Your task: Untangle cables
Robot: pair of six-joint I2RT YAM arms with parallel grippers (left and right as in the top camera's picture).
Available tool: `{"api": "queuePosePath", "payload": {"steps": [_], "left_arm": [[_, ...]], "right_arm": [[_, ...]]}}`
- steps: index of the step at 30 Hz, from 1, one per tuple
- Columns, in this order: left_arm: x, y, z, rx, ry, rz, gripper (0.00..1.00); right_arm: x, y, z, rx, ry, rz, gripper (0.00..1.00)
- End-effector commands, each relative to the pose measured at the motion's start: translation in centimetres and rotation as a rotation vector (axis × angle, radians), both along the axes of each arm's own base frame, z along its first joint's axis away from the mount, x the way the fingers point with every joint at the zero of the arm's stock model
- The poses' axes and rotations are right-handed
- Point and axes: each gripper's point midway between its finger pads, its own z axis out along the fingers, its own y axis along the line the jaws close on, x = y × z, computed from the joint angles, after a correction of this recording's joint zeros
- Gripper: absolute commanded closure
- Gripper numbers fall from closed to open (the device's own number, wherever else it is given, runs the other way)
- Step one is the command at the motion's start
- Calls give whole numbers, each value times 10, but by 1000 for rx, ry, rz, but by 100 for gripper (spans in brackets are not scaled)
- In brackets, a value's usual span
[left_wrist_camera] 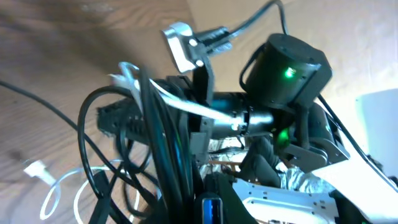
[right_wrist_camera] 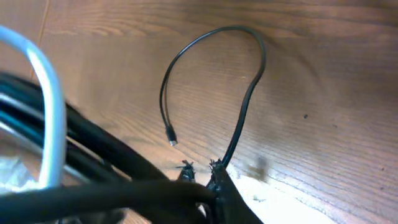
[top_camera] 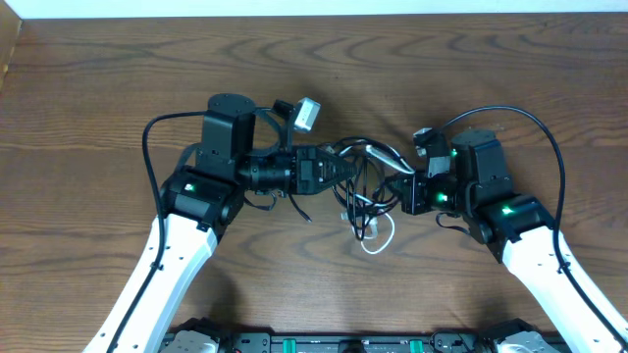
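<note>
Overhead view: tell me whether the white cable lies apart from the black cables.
No, the white cable has its loop crossed by the black cables, all in one tangle.

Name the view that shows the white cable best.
Overhead: the white cable loops out below the black tangle, fully in frame. Left wrist shows its plug and loops, partly cropped; right wrist only a blurred close strand.
</note>
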Motion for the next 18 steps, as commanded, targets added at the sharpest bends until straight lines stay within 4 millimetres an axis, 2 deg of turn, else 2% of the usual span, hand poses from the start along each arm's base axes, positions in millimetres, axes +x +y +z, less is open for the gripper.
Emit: {"api": "queuePosePath", "payload": {"steps": [1, 5, 8, 9, 11, 12, 15, 18], "left_arm": [[-13, -2, 21, -66, -62, -81, 92], [-10, -1, 18, -44, -142, -80, 87], [2, 4, 5, 34, -176, -14, 85], [14, 12, -11, 120, -151, 72, 84], [25, 23, -27, 213, -130, 160, 83], [30, 29, -34, 256, -121, 198, 78], [42, 49, -54, 387, -104, 312, 72], [49, 64, -66, 476, -96, 385, 61]], "right_arm": [[13, -22, -10, -79, 6, -122, 99], [15, -34, -6, -77, 3, -159, 99], [13, -51, 1, -91, -17, -188, 99], [12, -66, 7, -106, -34, -222, 99], [10, -84, 14, -115, -47, -270, 99], [8, -90, 18, -114, -51, -292, 99], [2, -106, 28, -121, -77, -329, 99], [-3, -112, 37, -128, -113, -337, 99]]}}
